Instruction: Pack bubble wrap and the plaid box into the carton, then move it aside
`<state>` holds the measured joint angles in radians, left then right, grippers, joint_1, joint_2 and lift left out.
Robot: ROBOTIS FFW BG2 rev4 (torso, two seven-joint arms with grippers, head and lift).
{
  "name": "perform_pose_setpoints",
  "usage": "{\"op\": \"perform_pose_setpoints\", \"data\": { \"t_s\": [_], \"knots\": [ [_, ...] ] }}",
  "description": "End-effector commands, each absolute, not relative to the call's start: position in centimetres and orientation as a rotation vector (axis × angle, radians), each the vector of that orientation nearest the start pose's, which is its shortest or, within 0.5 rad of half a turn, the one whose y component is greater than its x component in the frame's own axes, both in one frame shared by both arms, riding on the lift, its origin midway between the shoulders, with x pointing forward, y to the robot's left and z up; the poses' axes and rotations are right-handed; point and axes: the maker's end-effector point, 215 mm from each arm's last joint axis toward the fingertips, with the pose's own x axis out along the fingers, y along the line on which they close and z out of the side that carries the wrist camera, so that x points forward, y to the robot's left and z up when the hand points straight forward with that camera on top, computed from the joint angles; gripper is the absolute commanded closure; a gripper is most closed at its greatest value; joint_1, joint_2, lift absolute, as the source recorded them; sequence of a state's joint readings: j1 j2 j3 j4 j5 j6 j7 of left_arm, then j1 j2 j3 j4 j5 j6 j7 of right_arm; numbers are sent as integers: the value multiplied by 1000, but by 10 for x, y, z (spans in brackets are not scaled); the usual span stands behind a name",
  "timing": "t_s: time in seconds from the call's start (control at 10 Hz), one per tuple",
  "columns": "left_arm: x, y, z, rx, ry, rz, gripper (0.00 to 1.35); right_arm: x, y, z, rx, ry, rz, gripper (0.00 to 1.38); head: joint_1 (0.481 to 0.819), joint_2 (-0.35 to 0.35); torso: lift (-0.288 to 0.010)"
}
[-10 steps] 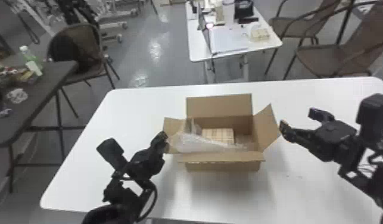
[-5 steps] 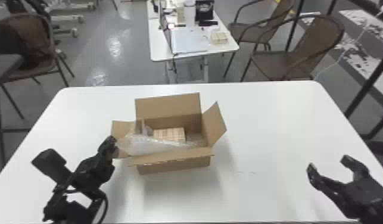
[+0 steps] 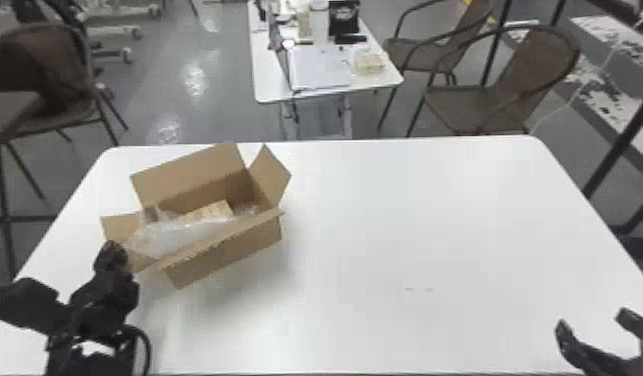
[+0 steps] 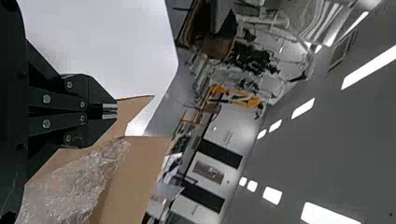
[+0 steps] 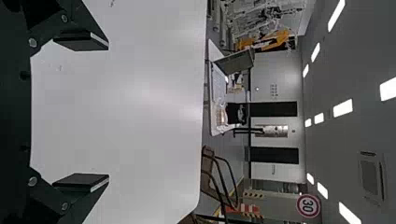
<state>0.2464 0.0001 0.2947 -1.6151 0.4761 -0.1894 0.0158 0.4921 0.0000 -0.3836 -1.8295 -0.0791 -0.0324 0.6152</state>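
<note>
The open carton (image 3: 235, 255) stands at an angle on the table's left part, flaps spread. Inside lies the plaid box (image 3: 208, 212), partly covered by clear bubble wrap (image 3: 180, 236) that spills over the near-left corner. My left gripper (image 3: 117, 254) is at the carton's left side flap. In the left wrist view the left gripper (image 4: 110, 111) is shut on cardboard of the carton (image 4: 135, 179), beside the bubble wrap (image 4: 74, 186). My right gripper (image 3: 593, 320) is at the near right; in the right wrist view the right gripper (image 5: 105, 112) stands open, nothing between its fingers.
The white table (image 3: 410, 220) has free room across its middle and right. Beyond its far edge stand a smaller white table (image 3: 325, 75) with items on it and brown chairs (image 3: 505, 90). A dark tabletop (image 3: 7, 112) is at far left.
The carton has slid left and turned with its contents, my left gripper moving along at its flap. My right arm has drawn away from the carton toward the near right. The head view has shifted.
</note>
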Motion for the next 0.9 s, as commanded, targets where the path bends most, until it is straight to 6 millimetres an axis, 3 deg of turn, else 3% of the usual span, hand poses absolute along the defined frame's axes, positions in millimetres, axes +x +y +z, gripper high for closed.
{"op": "perform_pose_setpoints", "data": {
  "t_s": [0.0, 0.1, 0.2, 0.4, 0.5, 0.6, 0.7, 0.8],
  "knots": [
    [469, 472, -379, -380, -151, 522, 1213, 405, -313, -428, -13, 203, 272, 280, 695, 118, -102],
    [454, 507, -367, -353, -202, 650, 1213, 410, -310, -428, -16, 207, 290, 280, 695, 166, -102],
    [433, 530, -363, -355, -231, 793, 1213, 413, -306, -430, -15, 214, 307, 280, 695, 221, -102],
    [404, 548, -371, -386, -258, 934, 1214, 416, -303, -431, -16, 222, 320, 280, 695, 308, -102],
    [403, 544, -376, -409, -258, 937, 1213, 416, -303, -431, -17, 223, 320, 280, 695, 325, -102],
    [401, 537, -382, -428, -255, 956, 1093, 416, -303, -433, -10, 228, 319, 280, 695, 326, -102],
    [401, 535, -380, -443, -272, 962, 667, 418, -302, -431, -9, 224, 323, 280, 695, 325, -102],
    [404, 533, -365, -424, -310, 919, 275, 418, -302, -429, -13, 221, 324, 280, 695, 318, -102]
  ]
}}
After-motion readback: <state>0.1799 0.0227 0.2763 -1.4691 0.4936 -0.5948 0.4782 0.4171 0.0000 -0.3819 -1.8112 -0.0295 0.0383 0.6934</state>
